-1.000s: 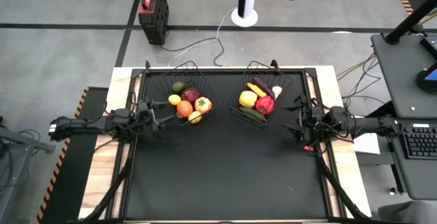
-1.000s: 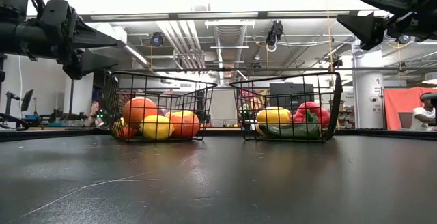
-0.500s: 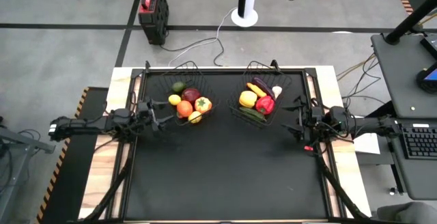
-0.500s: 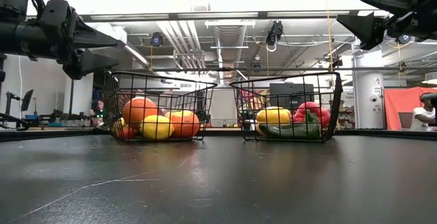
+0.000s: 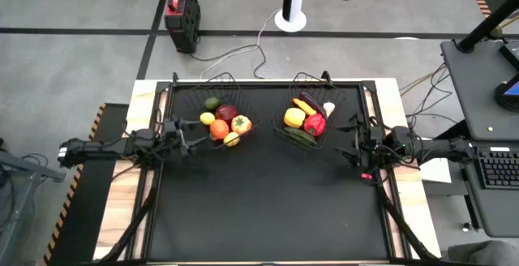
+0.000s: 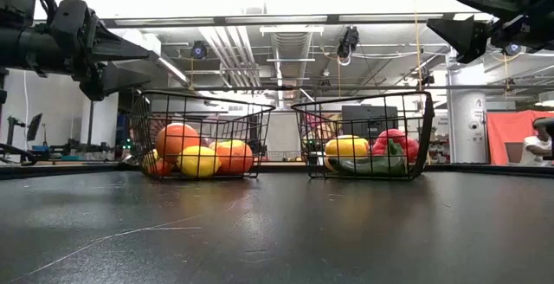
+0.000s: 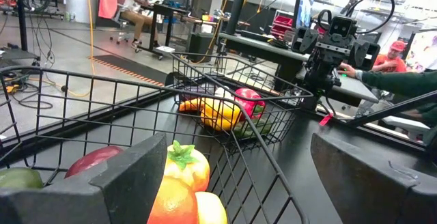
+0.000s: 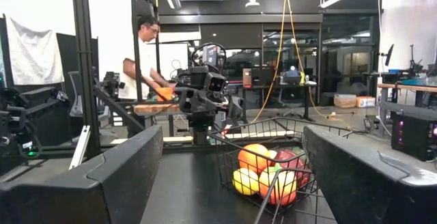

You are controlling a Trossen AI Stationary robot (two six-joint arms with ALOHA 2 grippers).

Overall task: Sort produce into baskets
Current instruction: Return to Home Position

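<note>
Grey floor (image 5: 73, 63) w/ black tape lines (image 5: 81, 30), desk (image 5: 478, 79) at rt, ceiling ducts (image 6: 290, 46)

Black table (image 5: 268, 209) carries left basket (image 6: 199, 111), right basket (image 6: 363, 111), upright, apart.

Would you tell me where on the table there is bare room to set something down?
The widest free patch is the black mat in front of the left basket and the right basket, from the left gripper across to the right gripper and down to the near edge. A narrow bare strip lies between the baskets. Inside, both are crowded with produce.
</note>
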